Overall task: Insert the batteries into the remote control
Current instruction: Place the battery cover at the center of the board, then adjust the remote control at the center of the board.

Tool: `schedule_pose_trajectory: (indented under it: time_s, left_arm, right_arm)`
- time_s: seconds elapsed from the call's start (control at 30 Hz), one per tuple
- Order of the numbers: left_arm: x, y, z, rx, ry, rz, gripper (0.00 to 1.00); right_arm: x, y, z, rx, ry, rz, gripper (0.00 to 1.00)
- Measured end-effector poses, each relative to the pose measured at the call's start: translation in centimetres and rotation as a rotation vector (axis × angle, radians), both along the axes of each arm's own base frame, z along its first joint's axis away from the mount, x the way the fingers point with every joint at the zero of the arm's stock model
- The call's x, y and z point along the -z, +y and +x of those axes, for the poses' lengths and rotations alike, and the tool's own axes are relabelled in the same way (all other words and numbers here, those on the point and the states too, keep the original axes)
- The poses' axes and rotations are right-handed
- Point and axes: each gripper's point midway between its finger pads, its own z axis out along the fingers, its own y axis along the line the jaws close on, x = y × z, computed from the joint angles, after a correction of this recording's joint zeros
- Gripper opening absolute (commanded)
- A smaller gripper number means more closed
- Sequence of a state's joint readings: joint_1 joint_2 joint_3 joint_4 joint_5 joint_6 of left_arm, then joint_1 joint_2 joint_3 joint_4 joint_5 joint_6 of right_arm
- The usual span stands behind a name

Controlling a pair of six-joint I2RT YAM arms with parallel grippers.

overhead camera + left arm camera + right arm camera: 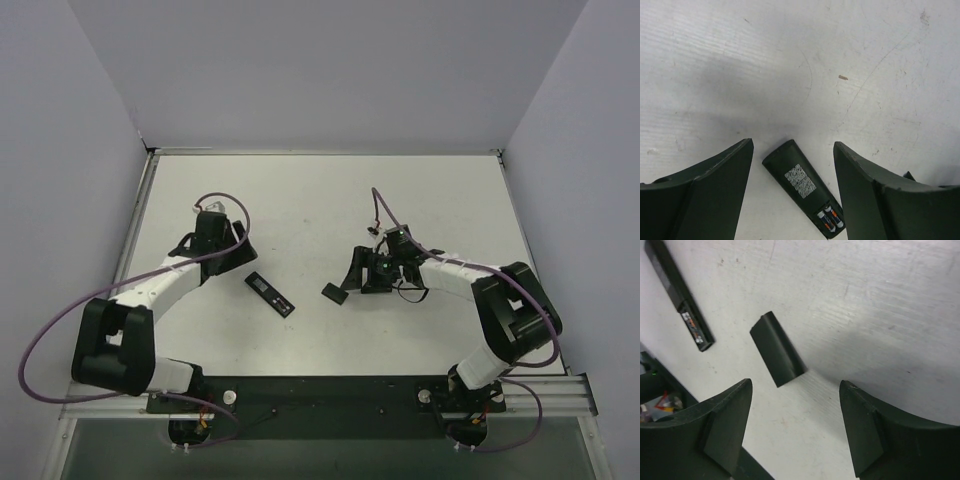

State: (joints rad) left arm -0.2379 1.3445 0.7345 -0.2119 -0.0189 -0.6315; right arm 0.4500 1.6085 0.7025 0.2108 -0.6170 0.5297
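The remote control (270,294) lies back-up on the white table, between the arms. In the left wrist view the remote control (802,186) shows a white label, and its open compartment holds the two batteries (830,219) side by side. My left gripper (792,145) is open and empty, hovering over the remote's far end; it also shows in the top view (240,256). The short black cover piece (777,349) lies loose just ahead of my open, empty right gripper (795,382), which also shows in the top view (356,272). The remote (679,294) also appears at the upper left of the right wrist view.
The cover piece (334,293) lies about a hand's width right of the remote. Grey walls enclose the table on three sides. A black rail (330,395) with the arm bases runs along the near edge. A small brown speck (842,77) lies on the table.
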Motion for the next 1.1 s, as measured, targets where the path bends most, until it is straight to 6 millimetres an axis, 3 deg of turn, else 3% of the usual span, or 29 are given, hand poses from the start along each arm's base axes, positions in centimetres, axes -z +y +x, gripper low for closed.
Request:
schedule_pose_trajectory:
  time_s: [0.17,0.27,0.5,0.8,1.1]
  left_arm:
    - [1.8,-0.7,2.2,0.058,0.059,0.035,0.75]
    - [3.2,-0.9,2.2,0.087,0.099,0.044,0.74]
    - [4.8,-1.8,0.7,0.135,0.152,0.051,0.7]
    - [4.8,-3.4,-1.5,0.189,0.121,0.026,0.64]
    - [4.8,-4.5,-6.3,0.207,0.131,-0.016,0.64]
  right_arm:
    - [0.3,-1.8,-0.4,-0.02,-0.078,-0.156,0.69]
    - [0.3,-2.2,-0.8,-0.059,-0.117,-0.212,0.69]
    - [-0.5,-1.4,-1.3,-0.199,-0.236,-0.278,0.68]
    - [-2.5,0.8,-0.9,-0.35,-0.374,-0.302,0.68]
    - [-0.9,0.4,-1.1,-0.474,-0.399,-0.363,0.67]
